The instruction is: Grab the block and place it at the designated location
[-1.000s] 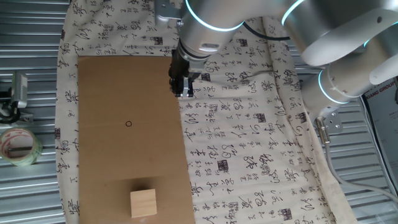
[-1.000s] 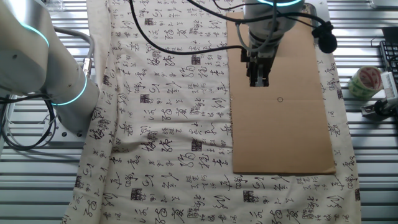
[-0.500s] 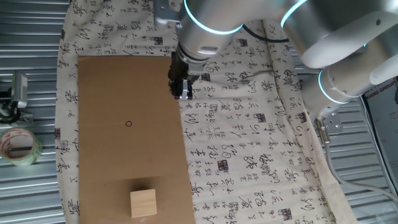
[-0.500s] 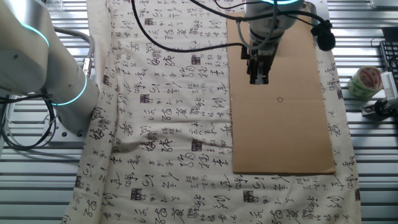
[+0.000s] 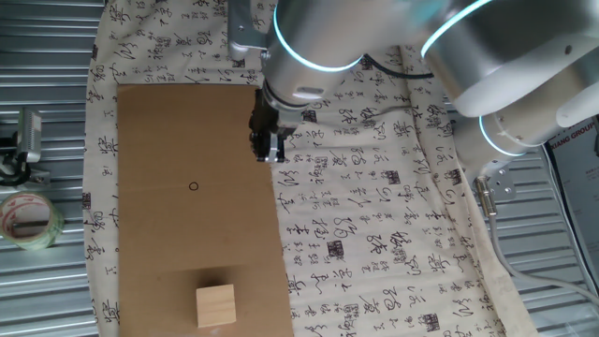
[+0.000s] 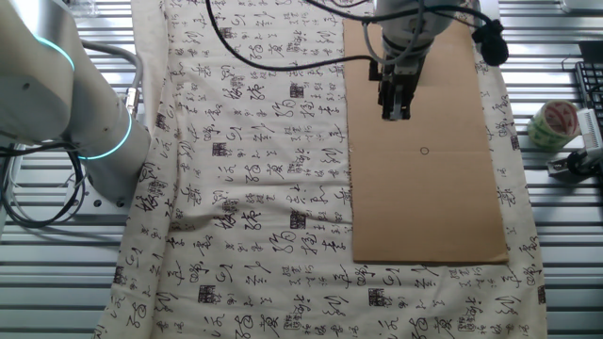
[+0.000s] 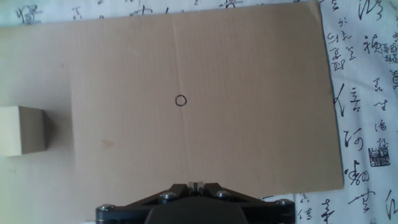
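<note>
The block [image 5: 215,305], a pale tan wooden cube, rests near the front end of the brown cardboard sheet [image 5: 159,253]; the hand view has it at the far left [image 7: 23,129]. In the other fixed view it does not show. The designated location [image 5: 194,185] is a small black circle mid-sheet [image 6: 424,151] [image 7: 181,100]. My gripper [image 5: 268,152] hangs over the sheet's right edge, well away from the block and beside the circle. Its fingertips [image 7: 196,184] meet with nothing between them, so it is shut and empty [image 6: 396,111].
A cloth printed with black characters [image 5: 374,215] covers the table under the cardboard. A tape roll [image 5: 28,217] [image 6: 554,122] lies off the cloth on the ribbed metal. The arm's base [image 6: 85,113] stands at the cloth's far side.
The gripper has shifted a little along the cardboard's edge toward the block's end. Its jaws stay shut. Block and circle have not moved.
</note>
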Action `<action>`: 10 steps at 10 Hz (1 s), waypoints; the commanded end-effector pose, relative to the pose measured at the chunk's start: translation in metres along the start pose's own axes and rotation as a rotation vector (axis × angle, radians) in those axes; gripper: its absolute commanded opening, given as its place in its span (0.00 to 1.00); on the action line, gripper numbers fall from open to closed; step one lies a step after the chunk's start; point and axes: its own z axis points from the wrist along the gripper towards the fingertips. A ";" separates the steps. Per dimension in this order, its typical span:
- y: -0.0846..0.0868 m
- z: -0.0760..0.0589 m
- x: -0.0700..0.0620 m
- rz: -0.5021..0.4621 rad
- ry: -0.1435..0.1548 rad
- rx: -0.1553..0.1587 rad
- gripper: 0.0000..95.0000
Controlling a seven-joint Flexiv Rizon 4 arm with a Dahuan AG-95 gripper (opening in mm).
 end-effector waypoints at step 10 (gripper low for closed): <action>0.027 0.004 -0.014 -0.004 -0.006 -0.005 0.00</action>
